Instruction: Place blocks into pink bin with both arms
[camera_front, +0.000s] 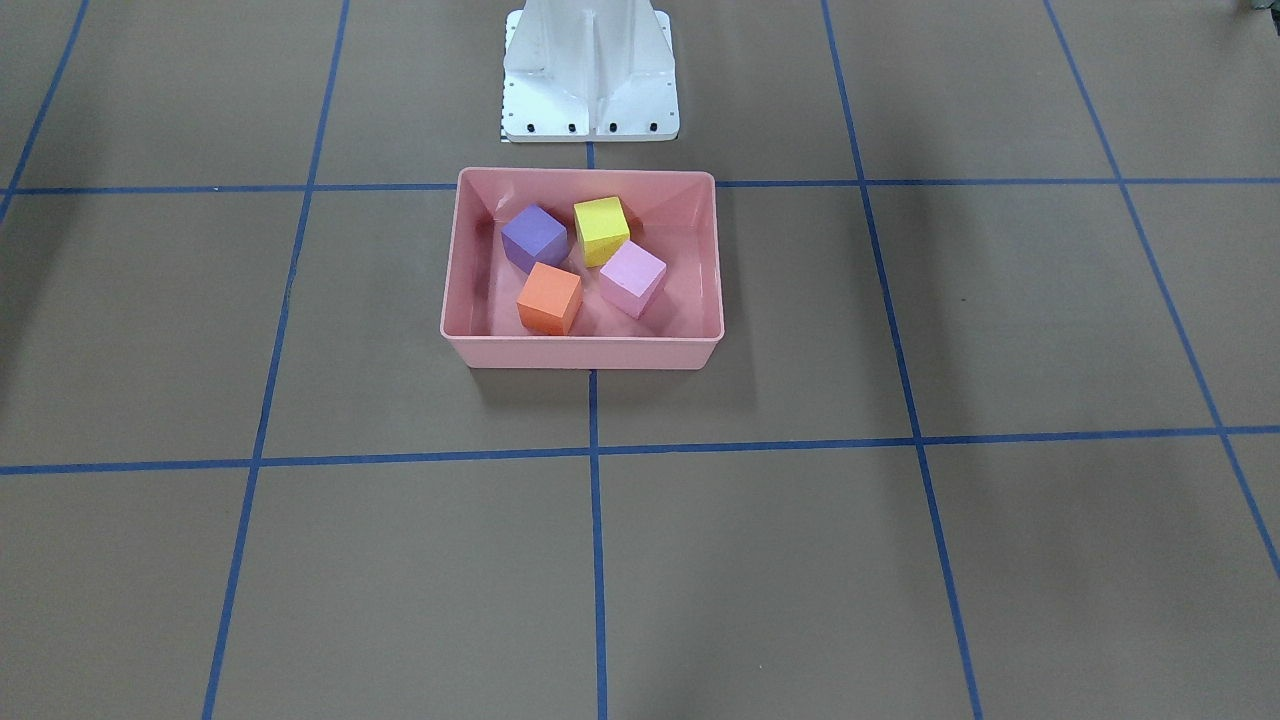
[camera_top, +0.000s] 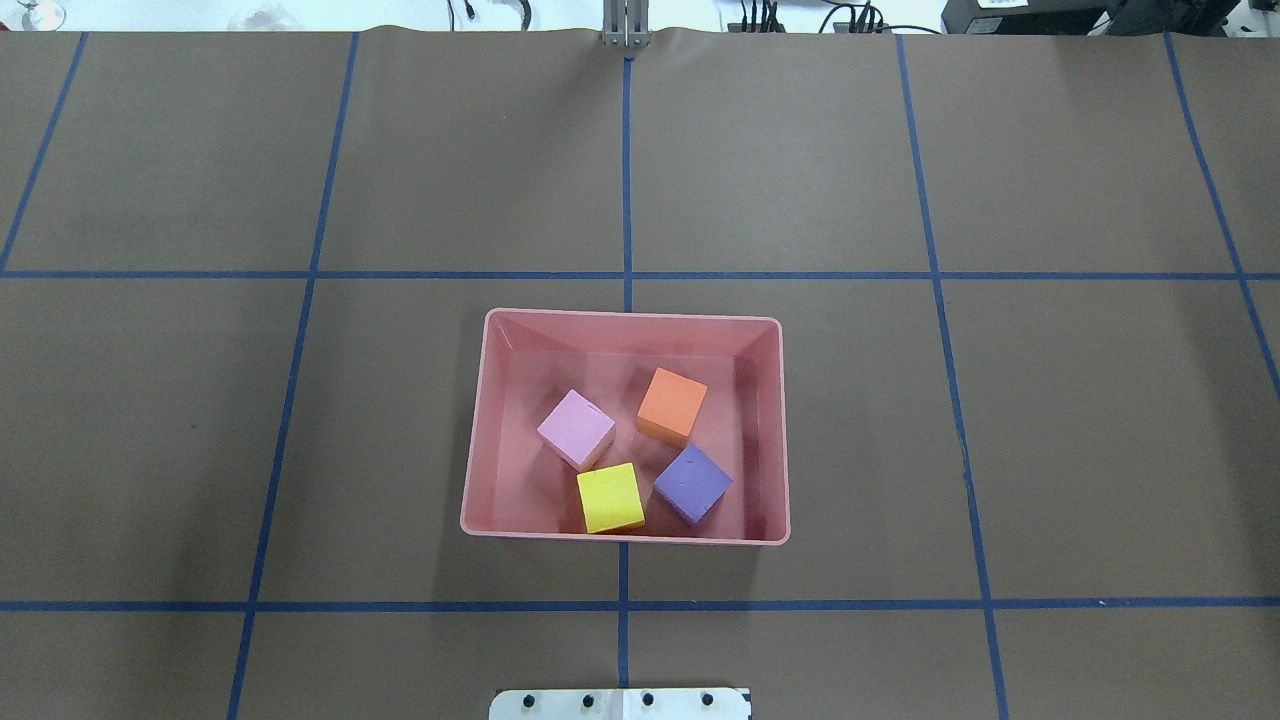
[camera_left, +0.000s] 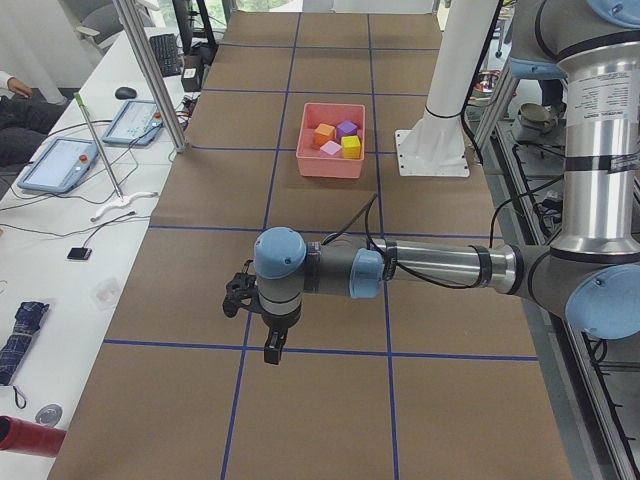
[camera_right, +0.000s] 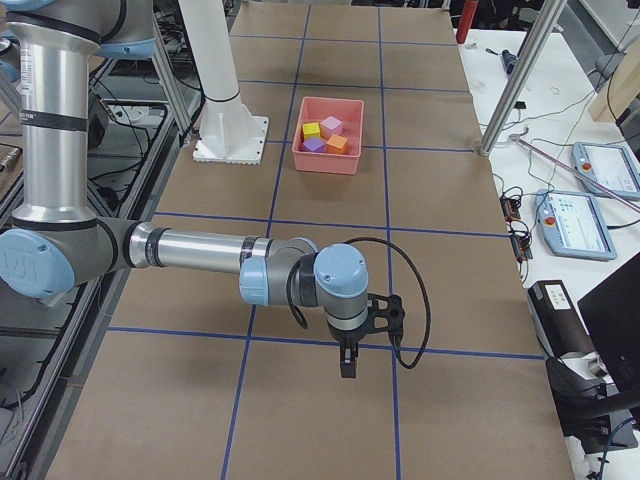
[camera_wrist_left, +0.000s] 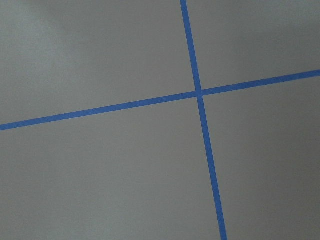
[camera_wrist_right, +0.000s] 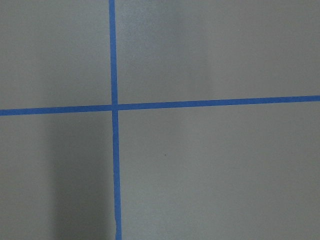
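Pink bin (camera_front: 583, 352) sits on the bench (camera_front: 900, 560) by the white pedestal (camera_front: 590, 90), holding the orange block (camera_front: 549, 298), purple block (camera_front: 533, 237), yellow block (camera_front: 601, 230) and pale pink block (camera_front: 633, 278). My left claw (camera_left: 272, 352) and right claw (camera_right: 346, 366) hang above the bench, well apart from it; wide or narrow, I cannot tell.

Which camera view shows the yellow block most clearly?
The overhead exterior view: the yellow block appears large and unobstructed there, inside the pink bin. The front-facing view also shows it well. Both side views show it small and far. The wrist views show only table and blue tape.
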